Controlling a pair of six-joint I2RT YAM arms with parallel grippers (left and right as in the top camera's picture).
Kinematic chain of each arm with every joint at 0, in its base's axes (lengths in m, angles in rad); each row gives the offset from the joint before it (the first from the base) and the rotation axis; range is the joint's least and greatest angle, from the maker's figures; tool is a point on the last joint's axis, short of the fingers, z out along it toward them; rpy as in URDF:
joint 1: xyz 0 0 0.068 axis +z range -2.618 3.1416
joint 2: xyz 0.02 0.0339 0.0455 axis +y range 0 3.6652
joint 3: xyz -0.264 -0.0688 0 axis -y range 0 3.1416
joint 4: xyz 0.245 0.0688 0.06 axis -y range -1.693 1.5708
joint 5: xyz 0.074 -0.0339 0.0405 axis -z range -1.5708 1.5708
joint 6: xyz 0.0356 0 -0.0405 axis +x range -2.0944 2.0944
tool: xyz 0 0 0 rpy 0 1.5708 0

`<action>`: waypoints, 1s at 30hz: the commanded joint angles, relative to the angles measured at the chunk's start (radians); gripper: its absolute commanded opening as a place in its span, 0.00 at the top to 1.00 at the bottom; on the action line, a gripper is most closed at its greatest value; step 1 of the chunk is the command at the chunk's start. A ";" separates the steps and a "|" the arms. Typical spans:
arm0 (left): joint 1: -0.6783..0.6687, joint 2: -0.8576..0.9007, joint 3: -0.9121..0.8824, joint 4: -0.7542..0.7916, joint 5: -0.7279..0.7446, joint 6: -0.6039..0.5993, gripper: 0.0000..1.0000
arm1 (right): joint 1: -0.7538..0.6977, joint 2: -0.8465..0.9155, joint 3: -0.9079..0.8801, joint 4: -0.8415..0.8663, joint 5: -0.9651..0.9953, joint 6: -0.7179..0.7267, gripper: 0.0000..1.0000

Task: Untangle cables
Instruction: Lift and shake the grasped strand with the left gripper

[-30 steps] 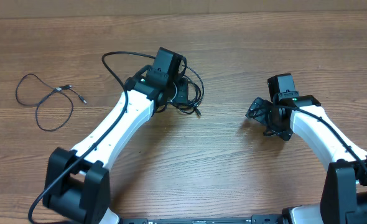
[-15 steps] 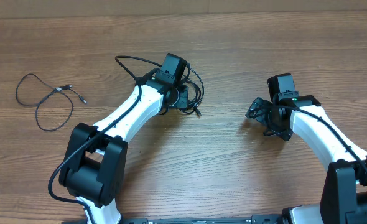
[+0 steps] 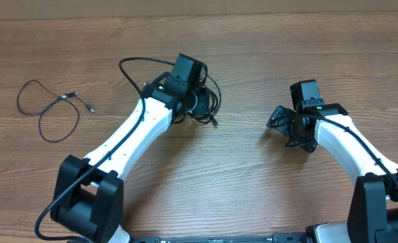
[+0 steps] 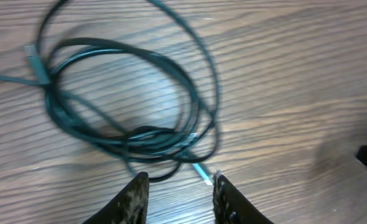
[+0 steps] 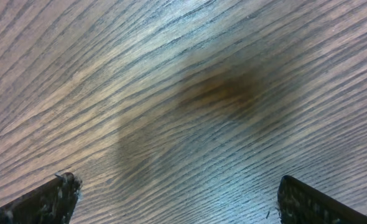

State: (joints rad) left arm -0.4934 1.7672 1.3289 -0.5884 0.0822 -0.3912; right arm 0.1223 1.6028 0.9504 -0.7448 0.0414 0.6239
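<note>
Since the left gripper (image 4: 178, 179) hovers low over the tangled coil (image 4: 147, 138), the step in hand is judged to be the working apart of that bundle. Its jaws stand partly apart, and nothing is seen clamped between them. The coil lies on the table (image 3: 253, 189) just ahead of the fingertips, as several black loops overlapping and bunched at the near side. A white-tipped plug (image 4: 201, 172) lies just off the tip of one finger.

The right gripper (image 5: 176, 186) hangs over bare wood well apart from the coil, with its jaws spread wide and nothing between them. A separate cable (image 3: 59, 100) lies in a loose open curl at the far left of the table, apart from the bundle (it appears free of any other cord).

Progress is judged partial: one cord is laid out and the bundle is not yet separated.

The next move calls for closing on a single strand or the exposed plug end, not on the bunched crossing. That strand should then be drawn away from the loops. The left wrist view is blurred, so which strand belongs to which cord cannot be told.
</note>
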 commanded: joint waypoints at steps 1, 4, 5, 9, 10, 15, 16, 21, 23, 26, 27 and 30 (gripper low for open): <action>-0.044 0.045 0.008 0.049 0.014 -0.021 0.65 | -0.002 -0.009 0.002 0.003 0.013 -0.004 0.00; -0.063 0.082 0.008 0.117 0.012 -0.021 0.65 | -0.002 -0.009 0.002 0.003 0.013 -0.004 0.00; -0.065 0.095 0.008 0.143 0.010 -0.021 0.65 | -0.002 -0.009 0.002 0.003 0.013 -0.005 0.00; -0.066 0.145 0.008 0.202 0.011 -0.021 0.66 | -0.002 -0.009 0.002 0.003 0.013 -0.005 0.00; -0.068 0.157 0.008 0.211 0.011 -0.021 0.65 | -0.002 -0.009 0.002 0.003 0.013 -0.004 0.00; -0.072 0.212 0.008 0.277 0.012 -0.027 0.64 | -0.002 -0.009 0.002 0.003 0.013 -0.004 0.00; -0.076 0.224 0.008 0.290 0.012 -0.029 0.64 | -0.002 -0.009 0.002 0.003 0.013 -0.004 0.00; -0.083 0.283 0.008 0.358 0.010 -0.028 0.62 | -0.002 -0.009 0.002 0.003 0.013 -0.004 0.00; -0.083 0.306 0.008 0.383 -0.005 -0.029 0.61 | -0.002 -0.009 0.002 0.003 0.013 -0.004 0.00; -0.083 0.338 0.008 0.406 -0.038 -0.029 0.69 | -0.002 -0.009 0.002 0.003 0.013 -0.005 0.00; -0.083 0.340 0.008 0.406 -0.038 -0.028 0.75 | -0.002 -0.009 0.002 0.003 0.013 -0.005 0.00; -0.082 0.330 0.009 0.419 -0.038 -0.028 0.92 | -0.002 -0.009 0.002 0.003 0.013 -0.004 0.00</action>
State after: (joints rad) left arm -0.5697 2.0880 1.3285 -0.1856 0.0635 -0.4171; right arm 0.1223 1.6028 0.9504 -0.7452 0.0418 0.6247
